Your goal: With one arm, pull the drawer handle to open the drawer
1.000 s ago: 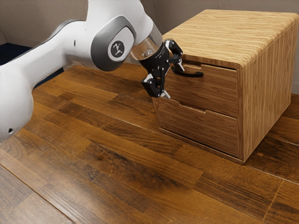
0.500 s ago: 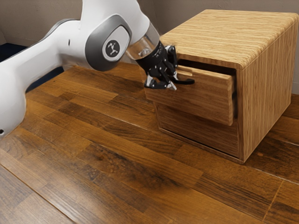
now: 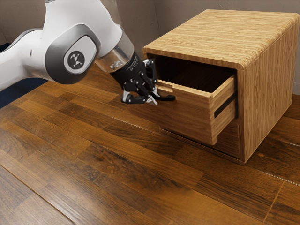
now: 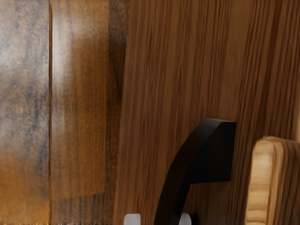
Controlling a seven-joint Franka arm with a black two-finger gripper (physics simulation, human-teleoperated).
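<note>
The oak cabinet (image 3: 262,89) has its top drawer (image 3: 187,115) pulled well out toward the exterior view's left, showing a dark cavity behind it. My black gripper (image 3: 142,98) is at the drawer front, shut on the black curved handle (image 3: 168,98), whose far end sticks out past the fingers. In the wrist view the handle (image 4: 199,159) arcs off the drawer front (image 4: 178,70), with my pale pads (image 4: 132,219) on either side of its near end. The lower drawer (image 3: 230,140) sits flush and is mostly hidden behind the open one.
Dark plank floor (image 3: 117,164) spreads in front of and to the left of the cabinet. My white arm (image 3: 70,47) comes in from the upper left. The drawer's top edge (image 4: 274,183) lies beside the handle.
My hand has moved toward the exterior view's left and slightly down, drawing the top drawer from shut, through partly open, to far out. The fingers closed on the handle along the way.
</note>
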